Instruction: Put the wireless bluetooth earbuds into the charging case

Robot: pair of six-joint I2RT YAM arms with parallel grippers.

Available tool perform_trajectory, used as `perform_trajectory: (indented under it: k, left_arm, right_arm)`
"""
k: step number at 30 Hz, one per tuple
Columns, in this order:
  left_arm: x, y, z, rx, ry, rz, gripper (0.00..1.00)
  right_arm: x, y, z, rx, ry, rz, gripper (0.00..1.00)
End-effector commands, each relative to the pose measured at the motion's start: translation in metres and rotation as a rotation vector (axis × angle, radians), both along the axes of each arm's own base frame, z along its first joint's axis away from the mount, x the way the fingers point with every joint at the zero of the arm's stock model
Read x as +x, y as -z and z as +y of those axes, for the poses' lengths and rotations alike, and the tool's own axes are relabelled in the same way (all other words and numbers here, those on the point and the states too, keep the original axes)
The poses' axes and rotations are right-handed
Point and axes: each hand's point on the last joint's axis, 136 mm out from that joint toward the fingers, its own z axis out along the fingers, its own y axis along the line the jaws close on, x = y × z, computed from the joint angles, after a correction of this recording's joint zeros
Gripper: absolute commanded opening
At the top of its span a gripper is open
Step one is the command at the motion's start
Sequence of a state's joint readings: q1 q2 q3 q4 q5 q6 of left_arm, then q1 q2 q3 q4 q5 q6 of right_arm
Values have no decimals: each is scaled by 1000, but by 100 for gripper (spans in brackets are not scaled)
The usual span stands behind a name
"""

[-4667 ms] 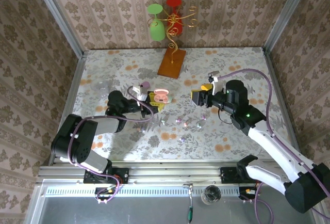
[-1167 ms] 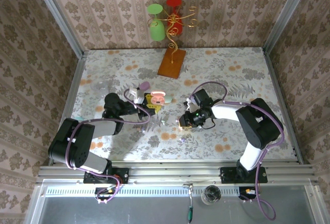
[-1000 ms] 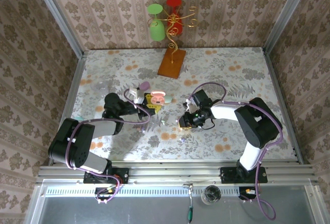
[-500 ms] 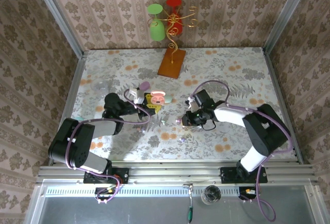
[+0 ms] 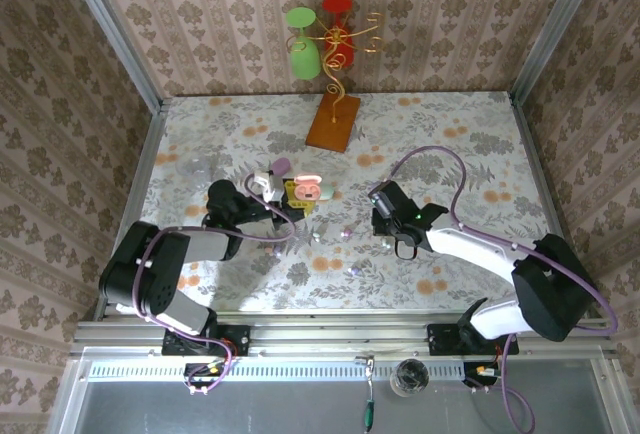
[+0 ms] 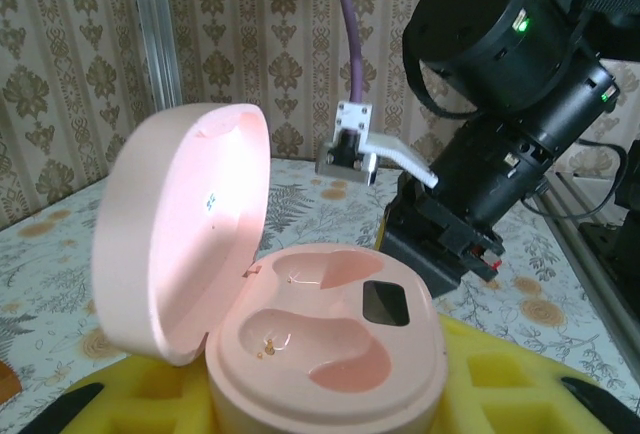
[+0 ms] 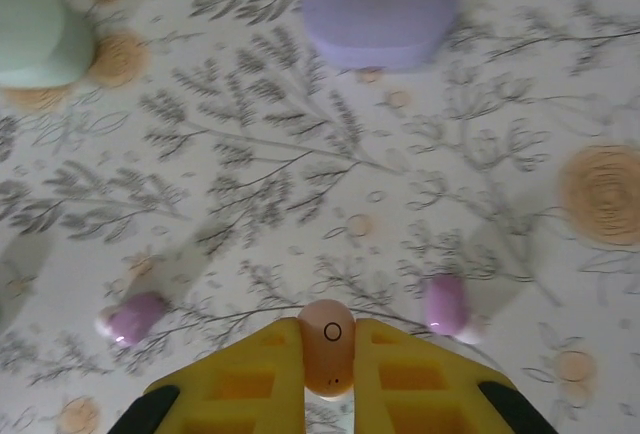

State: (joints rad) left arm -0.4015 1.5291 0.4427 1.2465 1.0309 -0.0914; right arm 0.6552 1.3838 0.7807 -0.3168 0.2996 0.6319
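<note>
Right gripper (image 7: 327, 342) has just pinched shut on a pinkish bud (image 7: 327, 352), lower centre of the wrist frame, and lifted it off the surface (image 7: 300, 184). Left gripper (image 6: 320, 396) clamps the open case (image 6: 330, 326), wells empty; transfer looks next.

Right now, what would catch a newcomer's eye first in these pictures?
An open pink case, both hollows empty, sits between the yellow fingers of the left gripper. The right gripper pinches a pink earbud above the flowered table, a purple earbud lying on each side. At the back, a gold rack holds a green glass and a red glass.
</note>
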Motion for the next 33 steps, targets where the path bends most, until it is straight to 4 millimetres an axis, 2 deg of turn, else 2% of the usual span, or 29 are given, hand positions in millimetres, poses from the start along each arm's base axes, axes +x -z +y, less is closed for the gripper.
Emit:
perform_trajectory:
  k: [1,5,10,12,16,17,18,23,26,33]
  left_arm:
    - [5,-6,-8,-8,5,-79,36]
    - [6,-1,-15,-1,22,-72,36]
    - [7,4,-21,4,50,-54,36]
    - [5,3,-23,4,67,-56,36]
    - [-1,3,-23,4,100,-69,36]
    - [-12,2,-31,4,142,-74,37]
    - [-16,2,-32,3,157,-75,37]
    - [-26,1,-36,2,214,-63,37]
    - [-29,-2,-37,-1,234,-59,37]
    - [-31,-7,-37,-8,238,-68,37]
  right_arm:
    - [5,-18,-18,-55,83,-62,16]
    - [6,-23,-6,-3,22,-85,16]
    - [7,-52,19,82,-169,-203,14]
    - [3,-71,35,138,-293,-277,14]
    - [-19,-120,71,285,-557,-424,14]
    - [-25,-132,79,312,-618,-442,14]
    - [-29,-142,85,332,-669,-456,14]
    - [-37,-175,107,377,-818,-515,13]
    - [-34,-181,118,381,-865,-513,12]
    - [-28,-176,130,383,-903,-486,12]
